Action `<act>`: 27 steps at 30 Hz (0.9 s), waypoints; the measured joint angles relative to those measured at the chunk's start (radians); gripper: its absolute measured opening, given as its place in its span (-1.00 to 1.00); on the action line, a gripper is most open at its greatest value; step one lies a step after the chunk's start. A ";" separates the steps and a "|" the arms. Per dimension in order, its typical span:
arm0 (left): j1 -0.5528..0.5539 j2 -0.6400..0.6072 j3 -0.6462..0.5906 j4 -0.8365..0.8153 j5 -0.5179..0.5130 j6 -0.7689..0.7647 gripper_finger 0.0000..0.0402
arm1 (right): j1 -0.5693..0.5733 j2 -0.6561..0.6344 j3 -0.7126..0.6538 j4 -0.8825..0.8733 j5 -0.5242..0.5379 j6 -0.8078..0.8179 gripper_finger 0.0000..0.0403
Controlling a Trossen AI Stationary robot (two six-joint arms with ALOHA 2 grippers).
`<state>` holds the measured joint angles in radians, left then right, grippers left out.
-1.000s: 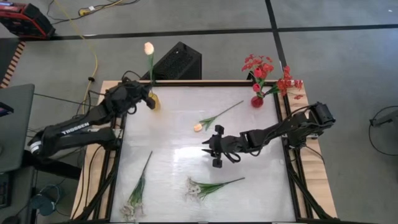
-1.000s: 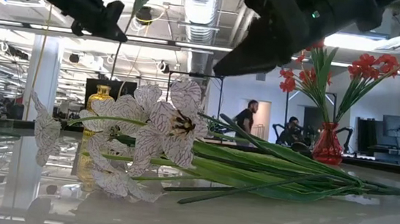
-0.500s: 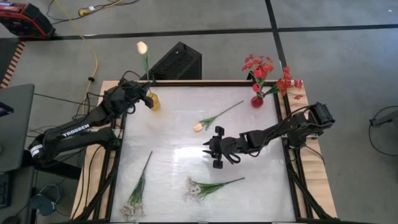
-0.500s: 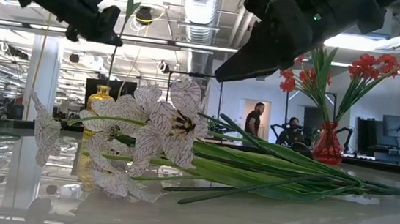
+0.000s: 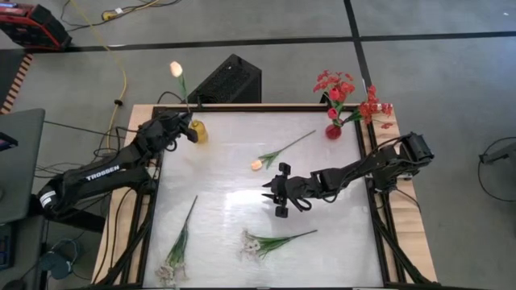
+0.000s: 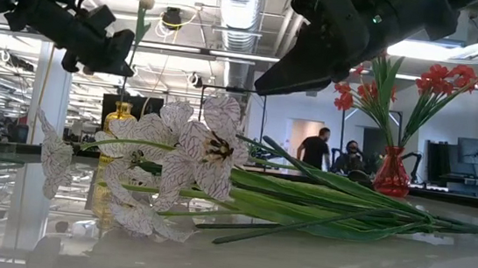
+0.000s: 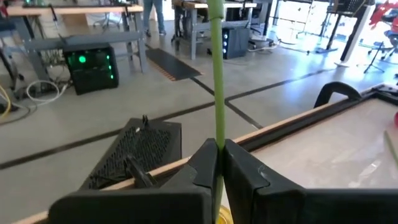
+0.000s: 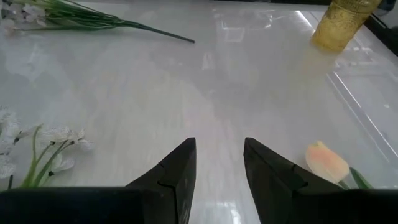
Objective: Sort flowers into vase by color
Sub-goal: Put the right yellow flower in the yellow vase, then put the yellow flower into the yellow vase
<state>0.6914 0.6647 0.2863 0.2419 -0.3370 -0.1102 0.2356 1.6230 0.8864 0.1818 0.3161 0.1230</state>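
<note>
Left pincer (image 7: 217, 163) pinching a cream tulip stem over the yellow vase (image 5: 197, 131).

Its fingers are pressing together on the thin green stalk, the pale bud (image 5: 175, 68) standing above at about 11 o'clock of the tabletop (image 5: 234, 161). The right pincer (image 8: 217, 163) is hovering mid-tabletop, fingers spread and holding nothing, a second cream tulip (image 5: 278, 151) lying just beside it. White sprays (image 5: 270, 241) are lying toward 6 o'clock; red blossoms (image 5: 347, 97) are filling a red vase (image 5: 333, 131) at 1 o'clock.

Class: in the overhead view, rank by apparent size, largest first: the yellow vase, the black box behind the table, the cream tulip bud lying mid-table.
1. Black box
2. Yellow vase
3. Cream tulip bud

The three don't all sit at the same height, so this ranks apparent size only.
</note>
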 joint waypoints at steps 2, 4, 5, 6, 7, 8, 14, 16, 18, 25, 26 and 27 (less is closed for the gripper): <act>0.000 0.000 0.000 -0.006 0.000 -0.008 -0.90 | -0.002 0.000 0.000 0.000 0.000 0.000 -0.21; 0.000 0.000 0.000 -0.008 0.000 -0.020 -0.82 | -0.002 0.000 0.000 0.001 0.000 0.000 -0.21; 0.000 0.000 0.000 -0.011 0.000 -0.027 -0.78 | -0.002 0.000 0.000 0.000 0.000 0.000 -0.21; 0.000 0.000 0.000 -0.015 0.000 -0.031 -0.73 | -0.002 0.000 0.000 0.000 0.000 0.000 -0.21; 0.000 0.000 0.000 -0.021 0.008 -0.033 -0.68 | -0.002 0.000 0.000 0.000 0.000 0.000 -0.21; 0.000 0.000 0.000 -0.027 0.024 -0.032 -0.63 | -0.002 0.000 0.000 0.000 0.000 0.000 -0.21; -0.001 -0.001 0.004 -0.145 0.072 -0.029 -0.36 | 0.000 0.000 0.000 -0.002 0.000 0.000 -0.21; -0.001 -0.007 0.016 -0.206 0.083 -0.033 -0.29 | 0.000 0.000 0.000 -0.002 -0.001 0.000 -0.21; -0.002 -0.019 0.030 -0.260 0.131 -0.040 -0.25 | 0.000 0.000 0.000 -0.002 -0.001 0.000 -0.21; -0.062 -0.099 0.066 -0.372 0.387 -0.079 -0.23 | -0.001 0.000 0.000 -0.002 -0.005 0.000 -0.21; -0.078 -0.112 0.066 -0.375 0.418 -0.090 -0.23 | -0.001 0.000 0.000 -0.003 -0.007 0.000 -0.21; -0.100 -0.126 0.066 -0.377 0.444 -0.107 -0.23 | -0.001 0.000 0.000 -0.007 -0.013 0.000 -0.21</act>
<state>0.5918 0.5390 0.3523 -0.1351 0.1072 -0.2168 0.2348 1.6230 0.8864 0.1744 0.3028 0.1234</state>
